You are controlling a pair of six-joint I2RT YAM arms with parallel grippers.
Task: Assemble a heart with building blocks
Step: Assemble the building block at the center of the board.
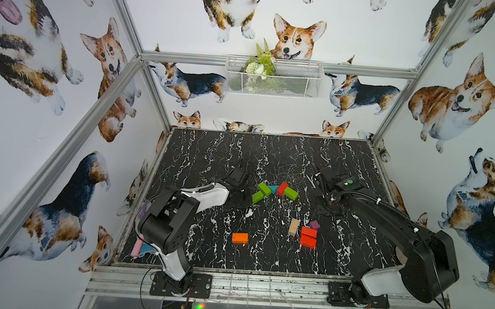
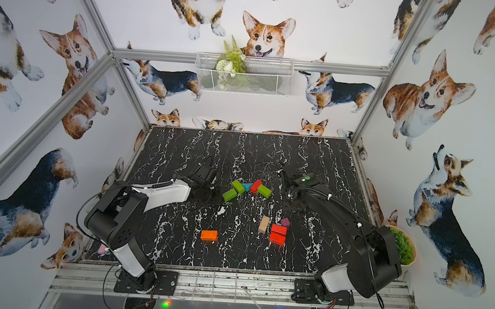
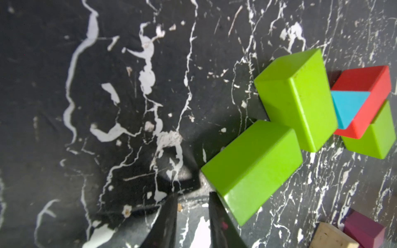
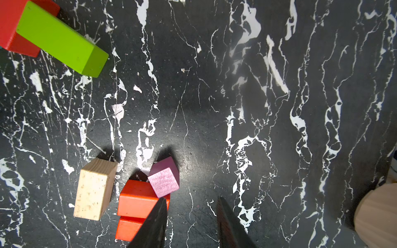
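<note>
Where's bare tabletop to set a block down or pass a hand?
Free: the table's far half behind the block arc; the middle between arc, orange block and plain-wood bar. Crowded: wood bar, purple cube and two red bars bunch together; left gripper sits beside the arc's green end.

Our left arm [image 1: 169,225] and right arm [image 1: 393,220] wear glossy black housings and white shells. Black base plates [image 1: 181,284] sit at seven and five o'clock. A white-tied ribbed hose [image 1: 356,194] rides the right arm. Left gripper [image 3: 192,194] and right gripper [image 4: 191,198] have black tapered fingers [image 3: 165,221].
</note>
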